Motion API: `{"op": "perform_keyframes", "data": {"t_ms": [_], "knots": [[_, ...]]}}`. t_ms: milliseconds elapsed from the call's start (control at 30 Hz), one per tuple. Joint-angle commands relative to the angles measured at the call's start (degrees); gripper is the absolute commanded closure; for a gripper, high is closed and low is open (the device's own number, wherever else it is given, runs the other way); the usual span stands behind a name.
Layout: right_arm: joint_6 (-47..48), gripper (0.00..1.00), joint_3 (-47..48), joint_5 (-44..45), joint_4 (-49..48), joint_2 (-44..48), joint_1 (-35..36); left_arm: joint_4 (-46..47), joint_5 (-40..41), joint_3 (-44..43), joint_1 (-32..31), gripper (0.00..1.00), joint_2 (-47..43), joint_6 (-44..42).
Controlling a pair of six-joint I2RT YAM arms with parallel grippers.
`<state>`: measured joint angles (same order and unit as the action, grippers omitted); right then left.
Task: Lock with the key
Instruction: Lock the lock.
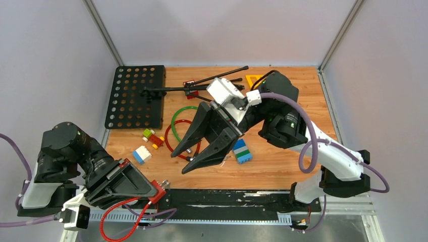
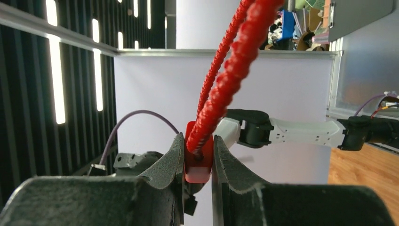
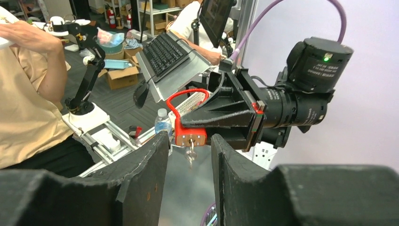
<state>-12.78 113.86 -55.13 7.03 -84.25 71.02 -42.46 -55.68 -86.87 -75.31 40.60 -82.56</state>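
Pinching the red padlock (image 2: pixel 196 169) at near left, the left gripper (image 2: pixel 197 141) presents its seemingly inserted key (image 3: pixel 191 154), which the spread right gripper (image 1: pixel 181 162) has not yet turned.

On the wooden table (image 1: pixel 282 171), a black perforated board (image 1: pixel 135 96). Right of the board, a folded black stand (image 1: pixel 171 89), green ring (image 1: pixel 172 123), red ring (image 1: pixel 166 140). Nearer than the board, toy bricks (image 1: pixel 142 154).

The left gripper (image 1: pixel 151 189) grips the red padlock (image 1: pixel 159 192), and the padlock's red cable (image 1: pixel 117 218) loops just beside it. The right gripper (image 1: pixel 182 162) is near the padlock, on its far side, with jaws apart.
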Motion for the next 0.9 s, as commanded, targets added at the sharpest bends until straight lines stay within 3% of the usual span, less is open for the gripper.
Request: {"op": "perform_keyframes", "data": {"t_ms": [0, 400, 867], "knots": [[6.8, 0.61, 4.6, 0.5, 7.7, -1.4, 1.6, -4.8, -4.8, -2.9, -0.2, 1.0, -0.1, -9.4], [19.6, 0.62, 12.2, 7.4, 20.8, -5.2, 8.3, -8.4, -7.6, -2.3, -0.2, 1.0, -1.0, -15.4], [26.0, 0.63, 17.4, 13.3, 28.2, -10.8, 12.3, -8.6, -9.6, -2.1, -0.2, 1.0, -1.6, -15.3]]}}
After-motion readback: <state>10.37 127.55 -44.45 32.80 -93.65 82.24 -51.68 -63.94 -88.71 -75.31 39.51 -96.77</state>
